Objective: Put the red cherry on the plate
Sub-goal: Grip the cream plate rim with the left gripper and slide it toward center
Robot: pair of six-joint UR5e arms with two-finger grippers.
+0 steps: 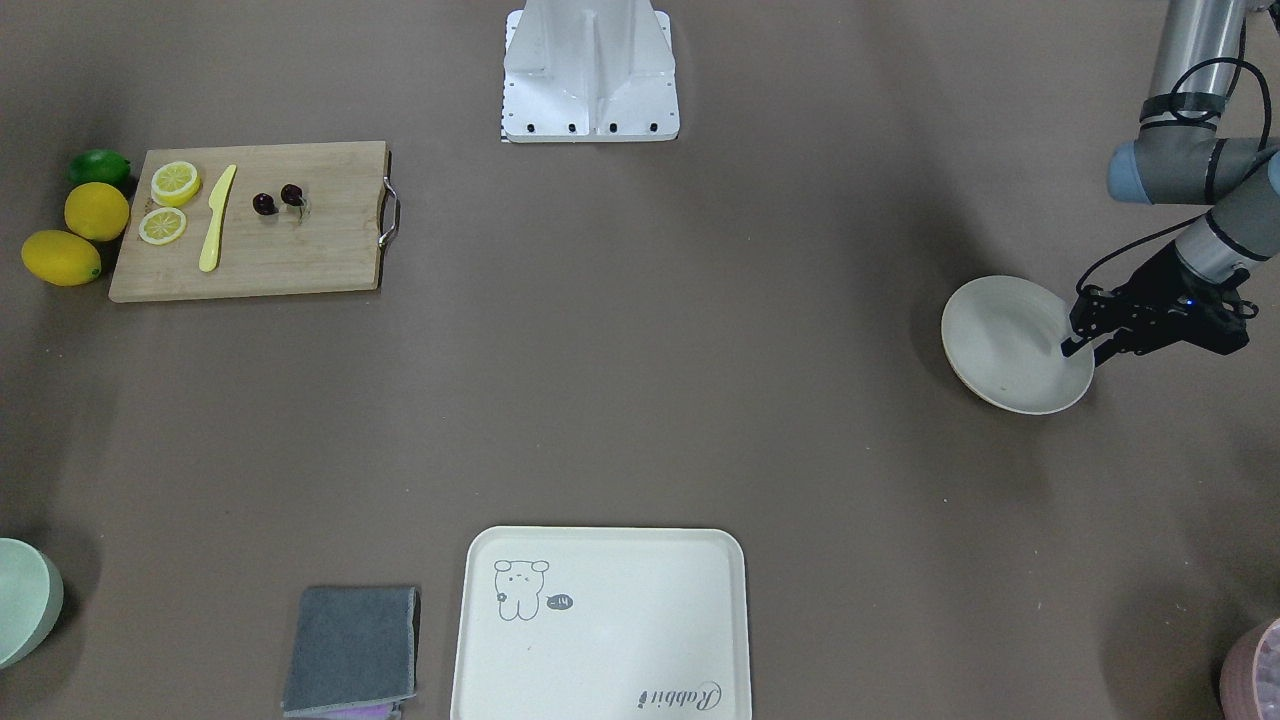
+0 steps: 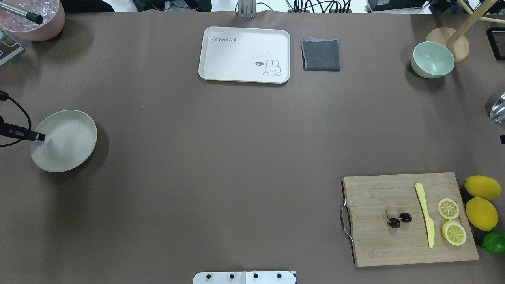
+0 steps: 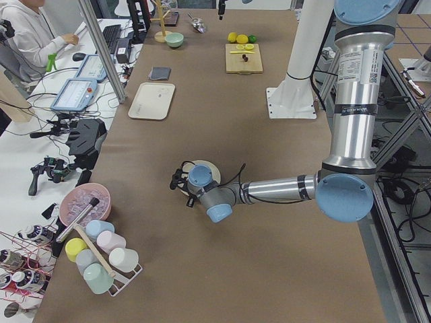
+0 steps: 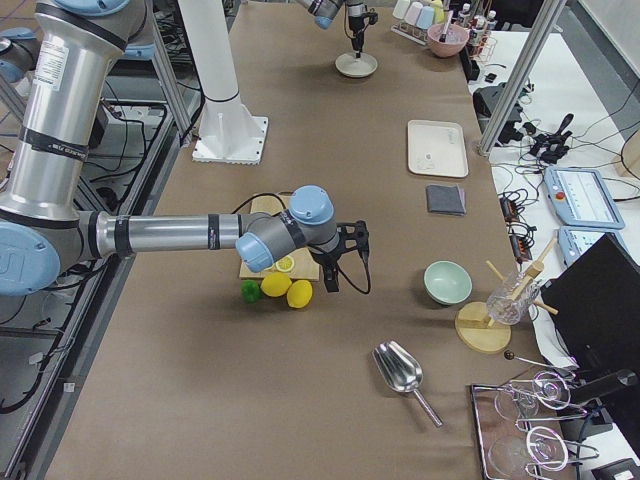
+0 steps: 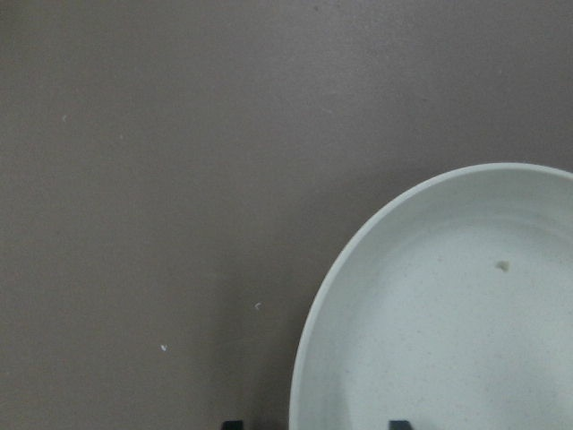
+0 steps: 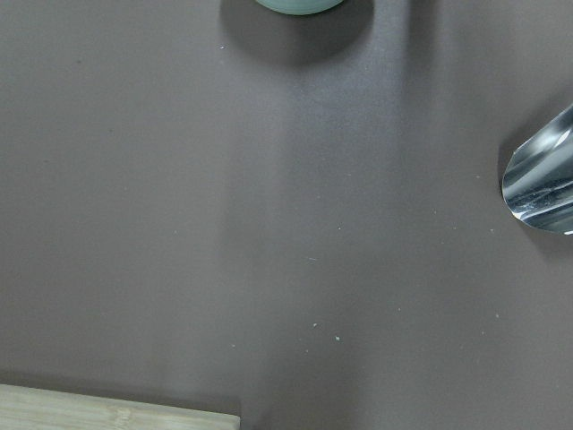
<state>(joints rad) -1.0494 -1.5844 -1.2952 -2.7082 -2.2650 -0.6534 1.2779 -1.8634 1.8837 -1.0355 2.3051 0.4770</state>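
Note:
The red cherry (image 1: 278, 200) is a dark pair lying on the wooden cutting board (image 1: 320, 250), also seen in the overhead view as the red cherry (image 2: 399, 219). The cream plate (image 1: 1000, 335) sits at the table's other end. My left gripper (image 1: 1083, 350) is half open and closing, one finger inside the rim and one outside, at the plate's outer edge. The left wrist view shows the plate (image 5: 448, 313) with both fingertips (image 5: 398, 423) at the bottom edge. My right gripper (image 4: 343, 258) hovers past the lemons; it is open.
On the board lie two lemon slices (image 2: 451, 221) and a yellow knife (image 2: 425, 215). Two lemons (image 2: 481, 201) and a lime (image 2: 494, 241) sit beside it. A rabbit tray (image 2: 244, 54), grey cloth (image 2: 321, 55), green bowl (image 2: 432, 60) and pink bowl (image 2: 35, 17) line the far side.

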